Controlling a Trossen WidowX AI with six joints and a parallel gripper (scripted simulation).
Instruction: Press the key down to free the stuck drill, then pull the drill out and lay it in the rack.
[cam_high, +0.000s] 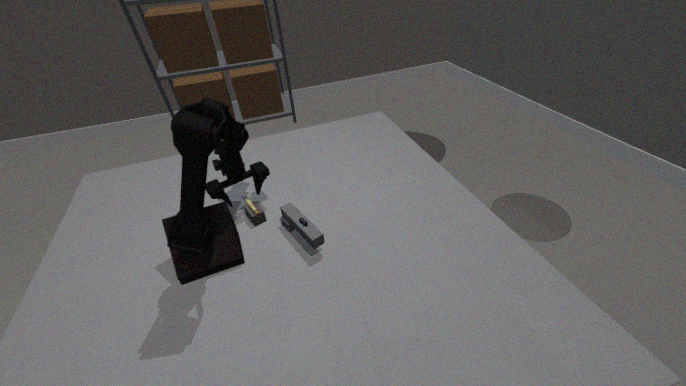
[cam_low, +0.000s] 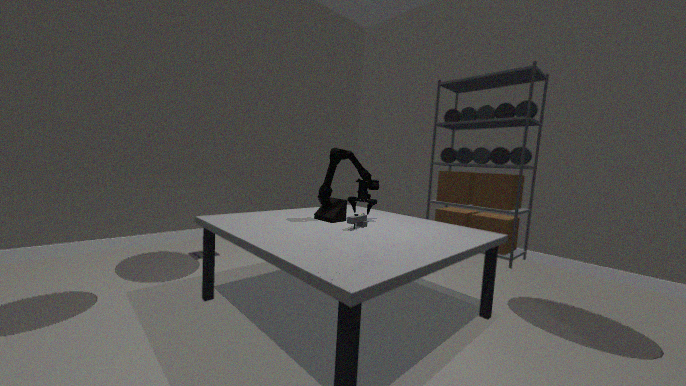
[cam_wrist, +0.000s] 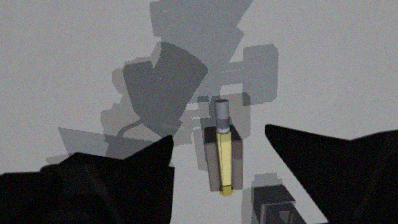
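Item one, your gripper (cam_high: 245, 199) (cam_low: 362, 213) (cam_wrist: 218, 134): one claw, black, fingers wide apart, nothing clamped between them. It points down above the drill, and in the wrist view you have one fingertip to each side of the piece.

Item two, the drill (cam_high: 253, 206) (cam_wrist: 225, 155): one, slender, yellow body with a grey cylindrical end. You find it lying lengthwise in the rack (cam_high: 257, 219) (cam_wrist: 211, 160), a small brown block, between its two side walls. The grey end projects past one end of the block; the yellow tail reaches the other.

Item three, a grey housing (cam_high: 292, 218) (cam_low: 357, 220) (cam_wrist: 272, 200): one, long and boxy, just beside the rack and apart from it. Your wrist view catches only one end.

Item four, the key (cam_high: 303, 221) (cam_low: 356, 215): one, small and dark blue, on top of the housing. You cannot tell from these views how far down it sits.

Item five, your arm (cam_high: 194, 175) (cam_low: 330, 172): one, black, bent over at the elbow, mounted on a dark base (cam_high: 232, 250) (cam_low: 340, 207) upon the pale table (cam_high: 400, 280) (cam_low: 350, 260).

Item six, a metal shelf unit (cam_high: 289, 90) (cam_low: 538, 150): one, beyond the table, stocked with brown boxes (cam_high: 182, 40) (cam_low: 495, 190).
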